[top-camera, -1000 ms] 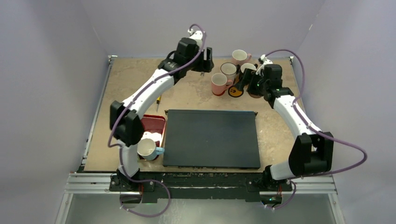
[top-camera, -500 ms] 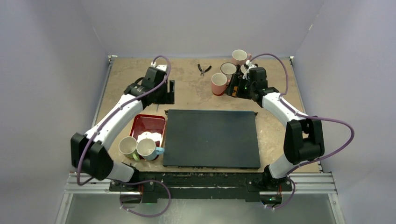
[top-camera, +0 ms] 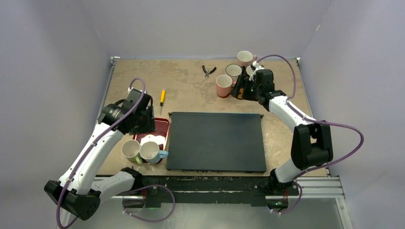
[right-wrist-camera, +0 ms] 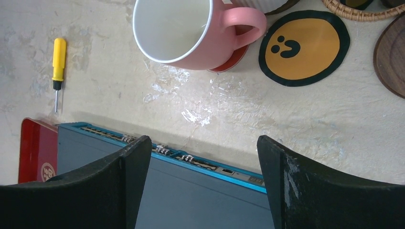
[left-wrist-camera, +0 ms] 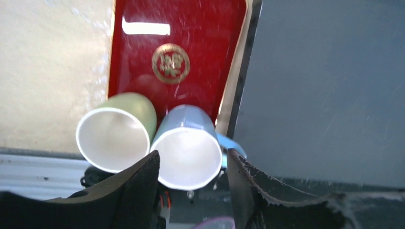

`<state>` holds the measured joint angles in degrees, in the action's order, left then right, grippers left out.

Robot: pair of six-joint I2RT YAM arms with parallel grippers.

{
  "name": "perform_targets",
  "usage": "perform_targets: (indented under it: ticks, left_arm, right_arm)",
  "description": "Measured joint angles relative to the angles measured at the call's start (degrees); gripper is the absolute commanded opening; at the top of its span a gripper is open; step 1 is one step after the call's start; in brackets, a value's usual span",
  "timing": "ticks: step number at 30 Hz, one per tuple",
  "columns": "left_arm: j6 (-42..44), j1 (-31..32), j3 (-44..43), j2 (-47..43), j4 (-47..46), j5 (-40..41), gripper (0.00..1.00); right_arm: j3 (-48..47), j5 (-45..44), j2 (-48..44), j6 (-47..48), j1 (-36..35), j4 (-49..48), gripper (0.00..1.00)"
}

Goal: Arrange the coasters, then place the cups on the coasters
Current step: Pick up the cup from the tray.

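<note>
A light blue cup [left-wrist-camera: 188, 145] and a light green cup [left-wrist-camera: 117, 136] stand side by side at the near end of the red tray [left-wrist-camera: 176, 57]. My left gripper [left-wrist-camera: 191, 183] hovers over them, open, and the blue cup's rim shows between its fingers. From above, this left gripper [top-camera: 145, 129] is over the tray. My right gripper [right-wrist-camera: 203, 162] is open and holds nothing, beyond the black case's far edge. Ahead of it, a salmon pink cup [right-wrist-camera: 172, 28] stands on a red coaster [right-wrist-camera: 229, 59]. Beside that lie a yellow coaster with a black face [right-wrist-camera: 304, 47] and a dark brown coaster [right-wrist-camera: 391, 55].
A large flat black case [top-camera: 216, 141] fills the table's middle. A yellow-handled screwdriver [top-camera: 162, 98] lies behind the tray, and pliers [top-camera: 207, 70] lie at the back. More cups [top-camera: 245, 58] cluster at the back right around my right gripper [top-camera: 241, 90]. A woven rim [right-wrist-camera: 363, 12] shows beyond the yellow coaster.
My left arm has swung from the back centre to the front left, over the red tray, and its jaws have narrowed. The right gripper sank slightly, then held.
</note>
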<state>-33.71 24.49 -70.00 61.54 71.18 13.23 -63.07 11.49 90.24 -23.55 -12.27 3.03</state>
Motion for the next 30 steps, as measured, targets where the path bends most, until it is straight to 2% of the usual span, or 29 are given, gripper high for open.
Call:
perform_targets:
  ticks: [8,12,16,23,28,30]
  left_arm:
    - [-1.68,0.02,9.73,-5.44,2.01,-10.45,0.47]
    - [-2.27,0.02,13.62,-5.11,-0.28,-13.55,0.53]
    - [-2.32,0.02,16.44,-3.93,-3.78,-14.67,0.52]
    - [-3.23,0.02,22.21,-0.50,-10.60,-15.26,0.34]
    - [-4.35,0.02,22.67,2.21,-14.08,-14.56,0.03]
    - [-4.61,0.13,22.53,2.75,-14.82,-13.53,0.00]
  right_arm:
    - [2.49,-0.02,-1.25,-0.04,-0.04,-0.76,0.84]
    - [3.56,-0.02,-1.75,-0.04,-0.04,-0.76,0.84]
    - [3.61,-0.15,-2.78,-0.02,-0.04,-0.72,0.84]
    - [3.61,-0.46,-3.78,-0.02,-0.04,-0.74,0.84]
    - [3.61,-0.31,-3.78,-0.04,-0.04,-0.81,0.84]
    - [3.61,-0.24,-3.76,-0.02,-0.04,-0.83,0.84]
